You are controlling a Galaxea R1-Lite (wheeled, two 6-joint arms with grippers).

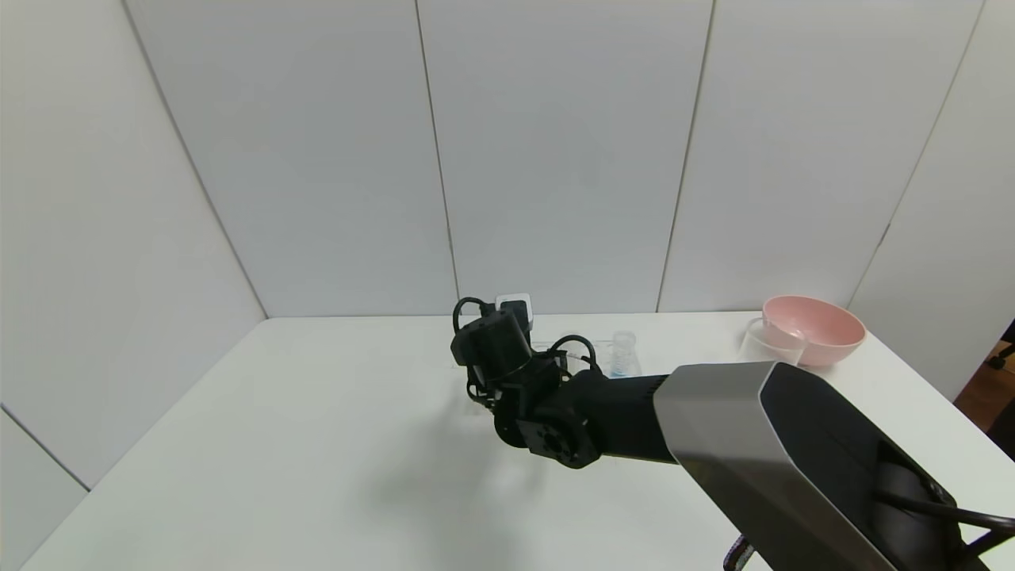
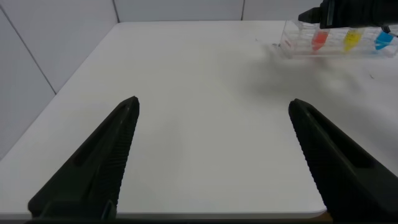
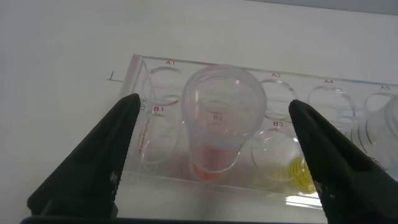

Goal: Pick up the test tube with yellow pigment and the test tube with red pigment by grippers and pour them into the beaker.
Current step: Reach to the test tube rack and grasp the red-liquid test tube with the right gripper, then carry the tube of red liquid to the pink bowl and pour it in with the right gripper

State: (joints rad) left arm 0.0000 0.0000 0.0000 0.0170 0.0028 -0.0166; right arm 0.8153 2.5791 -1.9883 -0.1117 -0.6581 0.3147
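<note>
1. Furthest left, your left gripper (image 2: pixel 211 155) idles over bare white table (image 1: pixel 277 444), its fingers spread wide and holding nothing; it does not appear in the head view.
2. Towards the middle of the table's far side, your right gripper (image 3: pixel 214 155) hovers over the clear tube rack (image 3: pixel 155 99), fingers spread wide to either side of the test tube with red pigment (image 3: pixel 217 124), not touching it. The tube stands upright in the rack, long axis vertical, mouth pointing up at the wrist.
3. Near it, the test tube with yellow pigment (image 3: pixel 300 171) sits two wells along, also upright, with a blue-liquid tube (image 2: pixel 383 41) beyond.
4. Far right, the beaker (image 1: pixel 765 345) stands touching or just in front of a pink bowl (image 1: pixel 821 329); it looks empty.
5. Judged from this, nothing is poured yet: both grasps, lifts and pours remain.
</note>
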